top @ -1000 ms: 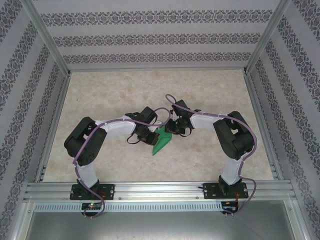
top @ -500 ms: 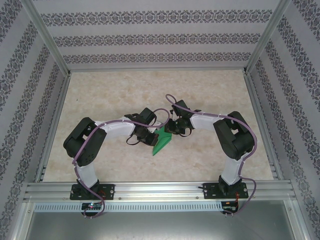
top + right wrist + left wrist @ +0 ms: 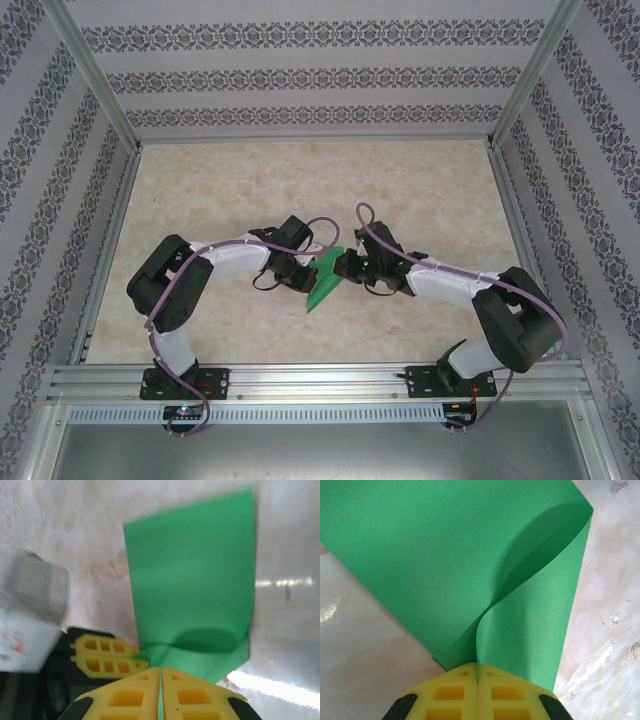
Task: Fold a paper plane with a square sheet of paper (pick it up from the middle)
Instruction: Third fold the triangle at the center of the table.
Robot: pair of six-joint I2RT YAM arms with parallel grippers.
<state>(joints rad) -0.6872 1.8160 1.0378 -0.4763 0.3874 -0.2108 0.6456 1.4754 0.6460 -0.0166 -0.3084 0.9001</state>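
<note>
The square sheet of paper (image 3: 325, 287) is bright green and folded over into a narrow pointed shape, held just above the middle of the table. My left gripper (image 3: 308, 273) is shut on its left side. In the left wrist view the yellow fingertips (image 3: 460, 690) pinch a curled edge of the paper (image 3: 445, 555) where my left gripper (image 3: 478, 672) meets. My right gripper (image 3: 340, 268) is shut on nothing, above the paper. In the right wrist view the paper (image 3: 195, 580) runs down beneath my right gripper (image 3: 160, 672), with the left gripper's fingers (image 3: 105, 655) close beside it.
The marble-patterned table (image 3: 420, 190) is boxed in by patterned walls and aluminium posts. A metal rail (image 3: 320, 378) runs along the near edge by the arm bases. Both arms bend inward and meet near the centre.
The right arm has swung its elbow out to the lower right and lifted, its gripper now above the paper and closed a little tighter. The left arm and the paper have barely moved.
</note>
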